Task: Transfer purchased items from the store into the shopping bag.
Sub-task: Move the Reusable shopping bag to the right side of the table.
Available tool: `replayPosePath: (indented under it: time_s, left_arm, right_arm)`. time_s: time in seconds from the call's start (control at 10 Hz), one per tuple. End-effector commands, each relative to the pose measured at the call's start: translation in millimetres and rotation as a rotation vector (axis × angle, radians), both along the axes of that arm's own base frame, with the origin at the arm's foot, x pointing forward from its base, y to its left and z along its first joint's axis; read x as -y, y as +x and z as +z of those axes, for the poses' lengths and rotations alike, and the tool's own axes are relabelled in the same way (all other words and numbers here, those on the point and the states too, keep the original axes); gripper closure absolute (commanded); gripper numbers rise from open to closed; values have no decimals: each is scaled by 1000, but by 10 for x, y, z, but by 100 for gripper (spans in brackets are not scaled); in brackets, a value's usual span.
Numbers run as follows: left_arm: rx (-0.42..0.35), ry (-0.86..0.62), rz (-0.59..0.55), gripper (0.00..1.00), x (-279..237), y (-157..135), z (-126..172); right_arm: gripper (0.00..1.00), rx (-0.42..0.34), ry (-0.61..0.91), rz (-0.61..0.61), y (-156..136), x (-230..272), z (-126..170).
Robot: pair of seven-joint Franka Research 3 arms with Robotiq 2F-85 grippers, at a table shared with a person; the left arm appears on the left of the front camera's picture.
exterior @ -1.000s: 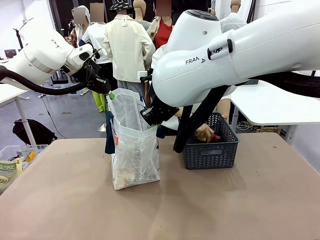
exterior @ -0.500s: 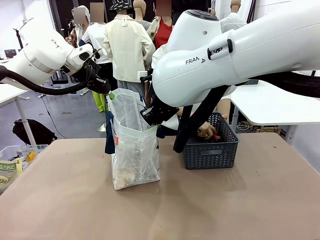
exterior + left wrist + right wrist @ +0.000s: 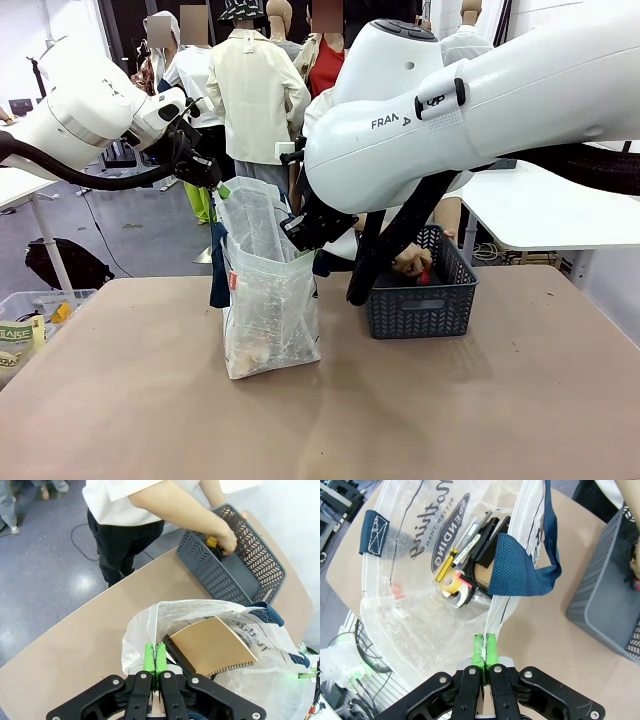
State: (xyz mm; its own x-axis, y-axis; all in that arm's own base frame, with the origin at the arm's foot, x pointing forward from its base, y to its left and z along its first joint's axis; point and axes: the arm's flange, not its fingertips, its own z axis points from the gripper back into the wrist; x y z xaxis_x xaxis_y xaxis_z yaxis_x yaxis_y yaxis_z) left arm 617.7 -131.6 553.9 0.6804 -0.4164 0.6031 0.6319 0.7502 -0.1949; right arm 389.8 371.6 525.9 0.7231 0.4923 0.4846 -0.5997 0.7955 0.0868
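The translucent shopping bag (image 3: 270, 300) stands upright at mid-table, held wide at the mouth. My left gripper (image 3: 215, 183) (image 3: 154, 654) is shut on its far-left rim. My right gripper (image 3: 300, 232) (image 3: 484, 647) is shut on the opposite rim, beside a dark blue handle (image 3: 512, 565). Purchased items lie inside: a tan spiral notebook (image 3: 212, 647), a yellow tape roll (image 3: 449, 580) and pens (image 3: 470, 540). A person's hand (image 3: 410, 264) (image 3: 227, 542) reaches into the dark grey basket (image 3: 420, 305) (image 3: 260, 560) and grips a yellow and black item with a red part.
The basket (image 3: 610, 605) stands just right of the bag, near the table's far edge. A clear bin (image 3: 30, 320) with packets sits off the table's left side. A white table (image 3: 540, 210) stands behind at the right. The front half of the brown tabletop (image 3: 400, 420) is free.
The person's hand in the basket has risen slightly, with the item's red part showing in it. Both arms and the bag have stayed still.
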Motion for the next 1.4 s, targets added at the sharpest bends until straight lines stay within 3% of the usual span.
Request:
replayPosePath:
  time_s: [0.0, 1.3]
  left_arm:
    - [2, -2, 3, 100, -23, 1, 10]
    - [2, -2, 3, 100, -23, 1, 10]
  right_arm:
    - [100, 7, -4, 8, 0, 13, 10]
    - [100, 7, -4, 8, 0, 13, 10]
